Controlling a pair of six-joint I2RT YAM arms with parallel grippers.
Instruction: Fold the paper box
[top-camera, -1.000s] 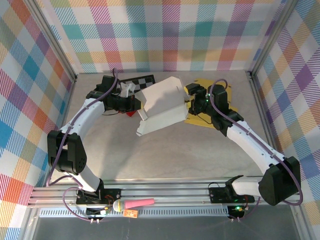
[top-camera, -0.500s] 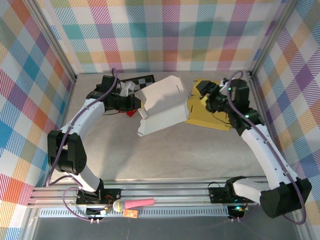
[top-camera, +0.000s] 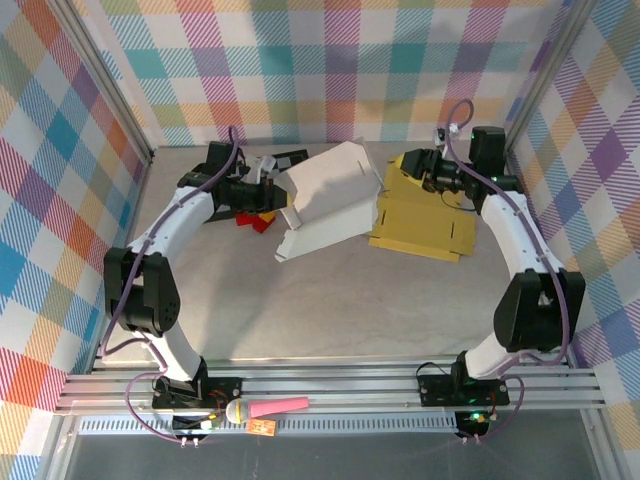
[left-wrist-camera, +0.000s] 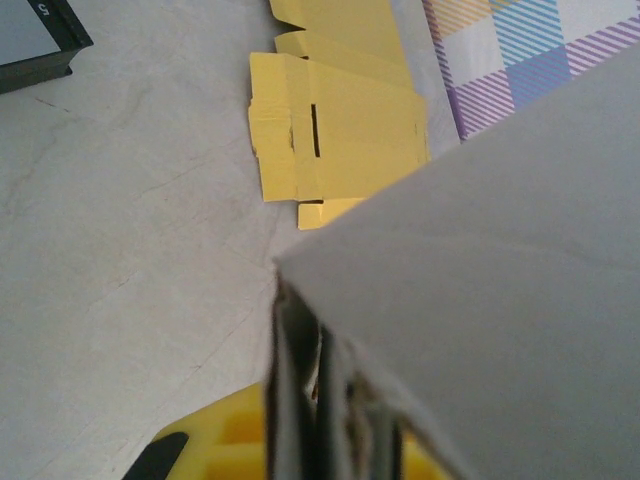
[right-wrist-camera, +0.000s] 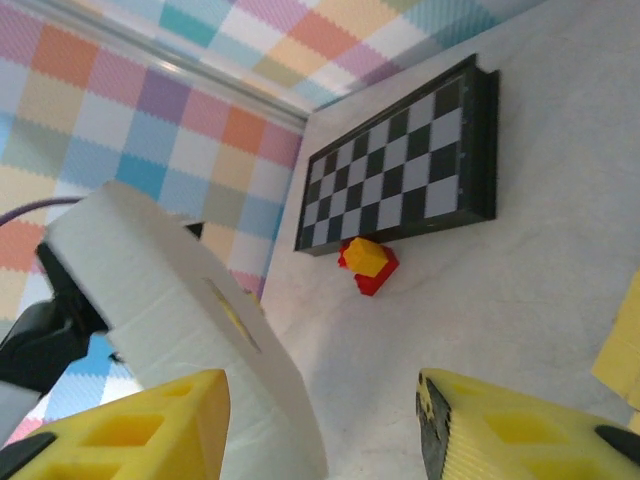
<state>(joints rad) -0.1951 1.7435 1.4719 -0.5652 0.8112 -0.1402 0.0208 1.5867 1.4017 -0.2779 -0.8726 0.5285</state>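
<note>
White paper box (top-camera: 325, 205): judged light, thin card, creases easily; hold by panel edges. Left gripper (top-camera: 270, 195) pinched tight on its edge. Right gripper (right-wrist-camera: 320, 420) jaws part-open, empty.

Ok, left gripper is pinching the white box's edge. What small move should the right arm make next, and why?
Probably ease the right gripper left toward the free right side of the white box. Its jaws stand open and empty above the yellow cardboard, apart from the box, while the left gripper pinches the opposite edge; folding likely needs both.
</note>
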